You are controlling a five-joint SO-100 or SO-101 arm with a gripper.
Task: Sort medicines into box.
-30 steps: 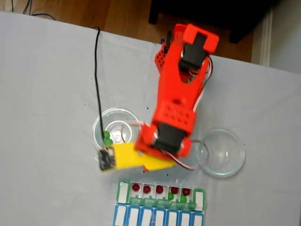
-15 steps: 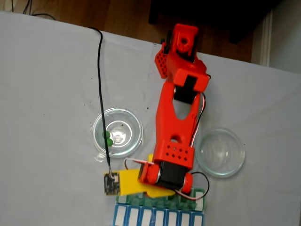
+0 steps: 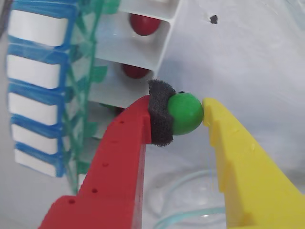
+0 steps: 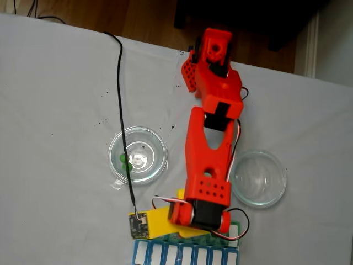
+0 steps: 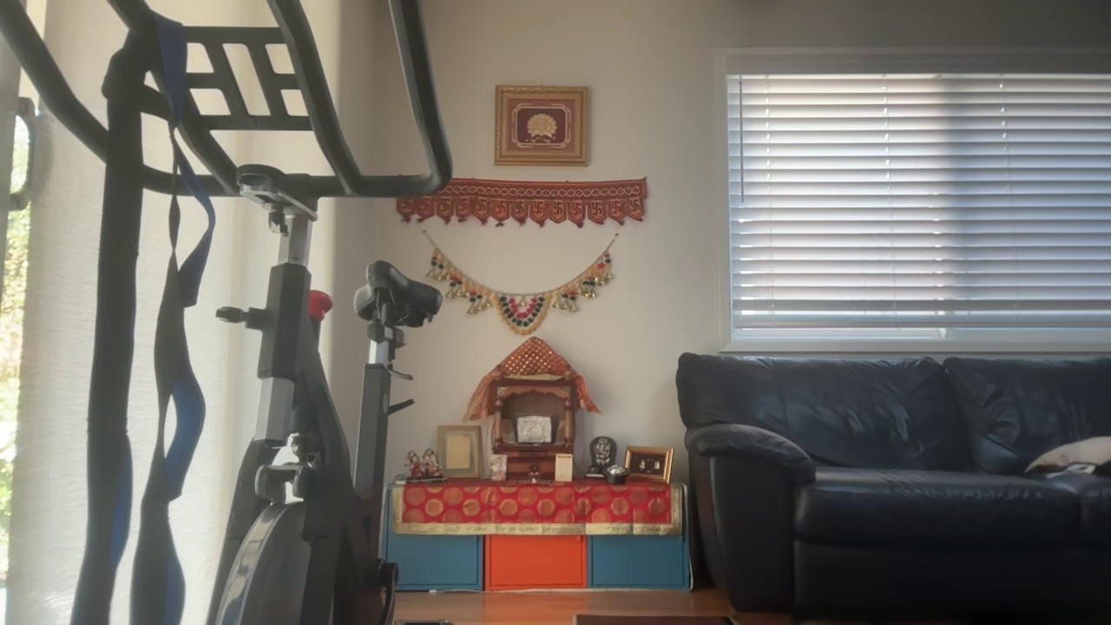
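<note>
In the wrist view my gripper (image 3: pixel 183 110) is shut on one bright green pill (image 3: pixel 187 113), pinched between the black foam pad on the red finger (image 3: pixel 125 157) and the yellow finger (image 3: pixel 243 162). The pill hangs just beside the box (image 3: pixel 143 52), whose white compartments hold dark red pills (image 3: pixel 144 24). The box's blue row (image 3: pixel 33 86) lies at the left. In the fixed view my red arm (image 4: pixel 208 165) reaches down over the box (image 4: pixel 187 255) at the bottom edge and hides its green row. Green pills (image 4: pixel 123 160) lie in the left glass dish (image 4: pixel 154 144).
A second clear glass dish (image 4: pixel 258 178) stands to the right of the arm with nothing in it. A black cable (image 4: pixel 118 99) runs across the white table to the wrist camera. A dish rim (image 3: pixel 190 212) shows below the fingers.
The arm has swung from the left glass dish down to the box, carrying the green pill. It now covers the compartments with the red pills in the fixed view.
</note>
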